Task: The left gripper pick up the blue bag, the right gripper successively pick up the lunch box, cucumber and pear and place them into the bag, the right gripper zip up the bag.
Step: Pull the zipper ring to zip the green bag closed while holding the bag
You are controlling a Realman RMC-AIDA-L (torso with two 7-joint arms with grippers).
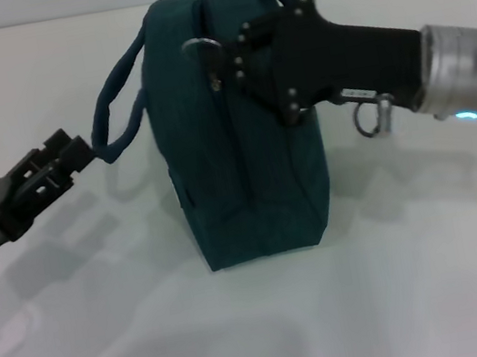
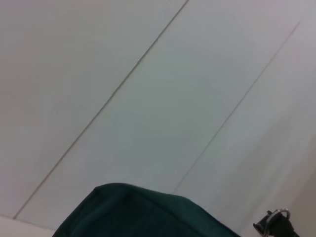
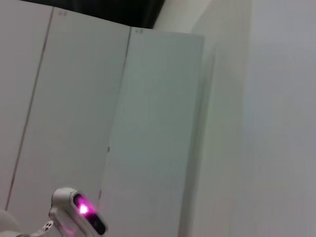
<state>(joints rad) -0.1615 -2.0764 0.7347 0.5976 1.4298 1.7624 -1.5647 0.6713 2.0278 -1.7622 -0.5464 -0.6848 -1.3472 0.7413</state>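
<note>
The blue bag point(image 1: 241, 141) stands on the table point(image 1: 425, 293) between both pincers.

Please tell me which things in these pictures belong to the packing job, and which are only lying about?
Belonging to the job:
blue bag, standing upright on the table
left gripper, at a bag handle
right gripper, at the bag's top by the zipper ring

Only there:
white table
white wall panels

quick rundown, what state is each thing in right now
blue bag: standing upright on the table, looks zipped shut along the top
bag handle: stretched out sideways toward the left gripper
left gripper: shut on the bag handle
right gripper: at the ring zipper pull on top of the bag
</note>
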